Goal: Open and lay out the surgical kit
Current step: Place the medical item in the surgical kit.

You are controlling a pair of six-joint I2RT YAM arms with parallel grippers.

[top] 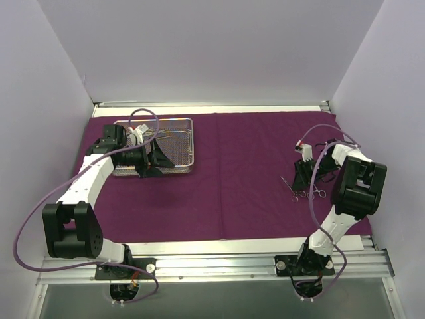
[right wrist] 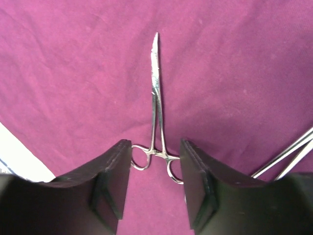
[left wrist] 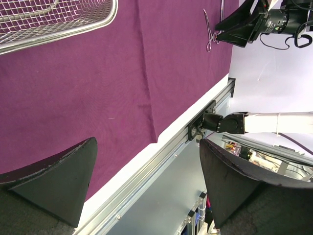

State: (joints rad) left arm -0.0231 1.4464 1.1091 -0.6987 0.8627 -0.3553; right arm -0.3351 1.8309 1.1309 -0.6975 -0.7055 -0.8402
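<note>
Smoothly flat purple wrap (top: pixel 252 199), silver tray (top: pixel 190 143)

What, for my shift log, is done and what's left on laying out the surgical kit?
Done: purple wrap spread flat, some instruments laid out. In hand: right jaws open around another clamp's rings. Left: tray near the open left jaws; contents unclear.

Bright, even, diffuse light fills every view. Shadows on the deep-purple cloth wrap (top: pixel 252 173) are faint and soft-edged. The slim steel ring-handled instrument (right wrist: pixel 156 93) carries small glints and is sharp; the black right gripper (right wrist: pixel 155 143), close to the lens, is slightly soft.
</note>
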